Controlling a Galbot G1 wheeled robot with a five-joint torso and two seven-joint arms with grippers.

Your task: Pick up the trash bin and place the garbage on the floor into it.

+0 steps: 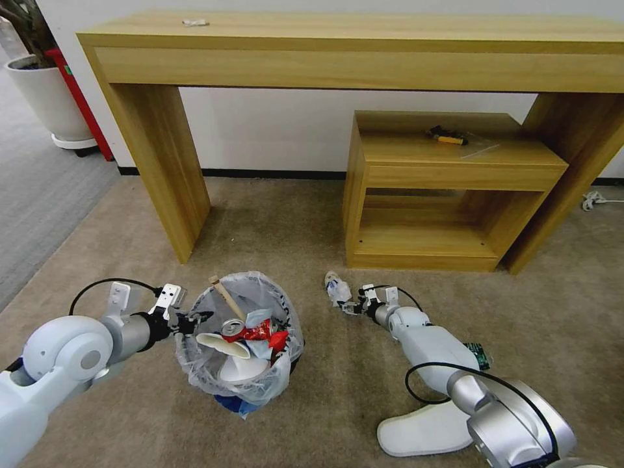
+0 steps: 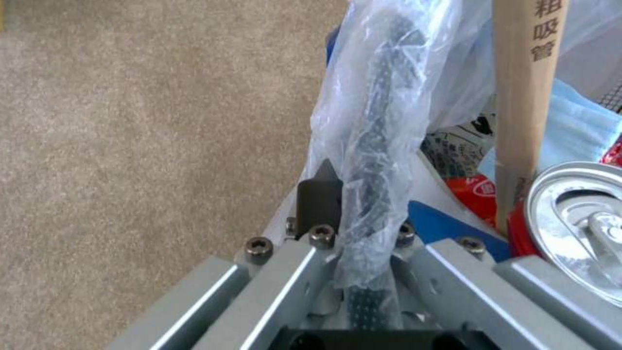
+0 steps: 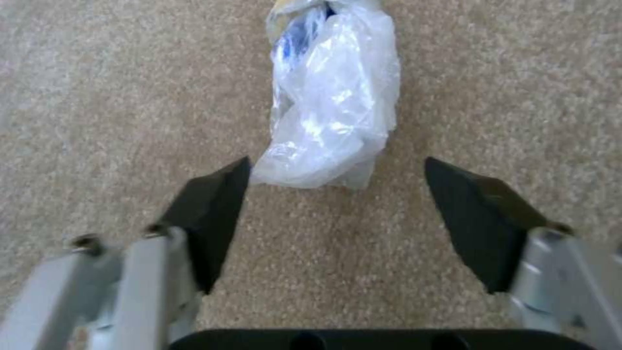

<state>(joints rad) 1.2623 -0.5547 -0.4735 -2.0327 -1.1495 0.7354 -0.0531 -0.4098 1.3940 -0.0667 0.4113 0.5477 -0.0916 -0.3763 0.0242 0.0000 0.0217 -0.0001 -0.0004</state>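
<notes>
The trash bin [image 1: 195, 364], black and lined with a clear bag, sits on the beige carpet floor [image 1: 273, 221]. It holds a red can [image 1: 244, 329], a white foam insole [image 1: 224, 346], a paper-wrapped straw [image 1: 225, 296] and wrappers. My left gripper [image 1: 195, 318] is shut on the bin's rim [image 2: 376, 146] through the bag. My right gripper [image 1: 349, 305] stands open just short of a crumpled clear wrapper [image 1: 337, 286] on the floor; in the right wrist view the wrapper [image 3: 330, 97] lies just beyond the fingertips. A second white insole [image 1: 422, 429] lies beside my right arm.
A tall wooden console table [image 1: 351, 52] stands against the wall, with a low wooden shelf unit [image 1: 448, 169] under it holding a yellow-black tool [image 1: 447, 135]. A white plant pot [image 1: 49, 97] stands at far left on grey carpet. A small green packet [image 1: 480, 354] lies by my right forearm.
</notes>
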